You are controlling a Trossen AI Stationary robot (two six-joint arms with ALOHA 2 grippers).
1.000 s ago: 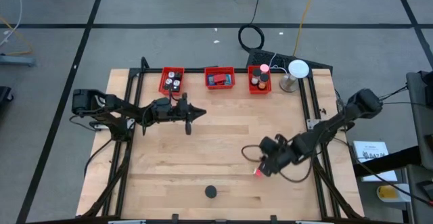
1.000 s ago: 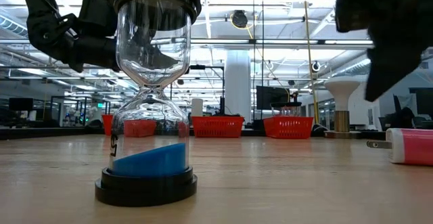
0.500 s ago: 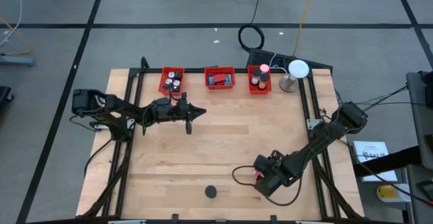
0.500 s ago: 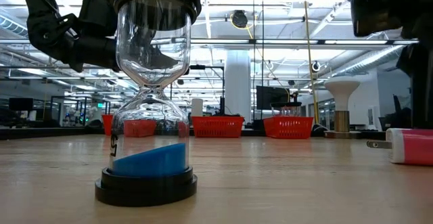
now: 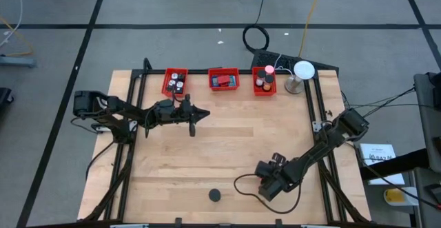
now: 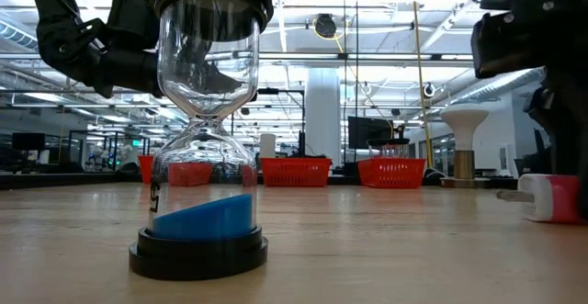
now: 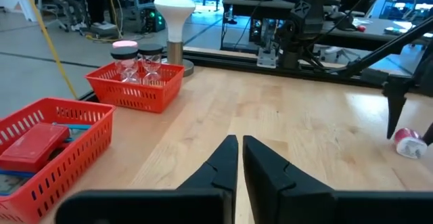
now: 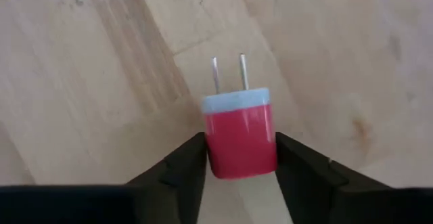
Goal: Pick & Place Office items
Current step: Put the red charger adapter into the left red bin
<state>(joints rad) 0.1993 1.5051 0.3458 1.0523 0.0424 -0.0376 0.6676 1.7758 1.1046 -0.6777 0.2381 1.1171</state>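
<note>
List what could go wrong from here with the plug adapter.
1. The right hand straddles the pink plug adapter with two metal prongs only at its rear end, so closing there may squeeze it out forward.
2. The adapter lies flat on the wooden table, so the fingers could scrape the wood.
3. Carrying it across could knock the blue-sand hourglass.

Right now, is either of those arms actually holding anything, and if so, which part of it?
The right fingers flank the pink plug adapter's body on the table, prongs pointing away; a firm grip cannot be told. The left fingers are shut on nothing.
</note>
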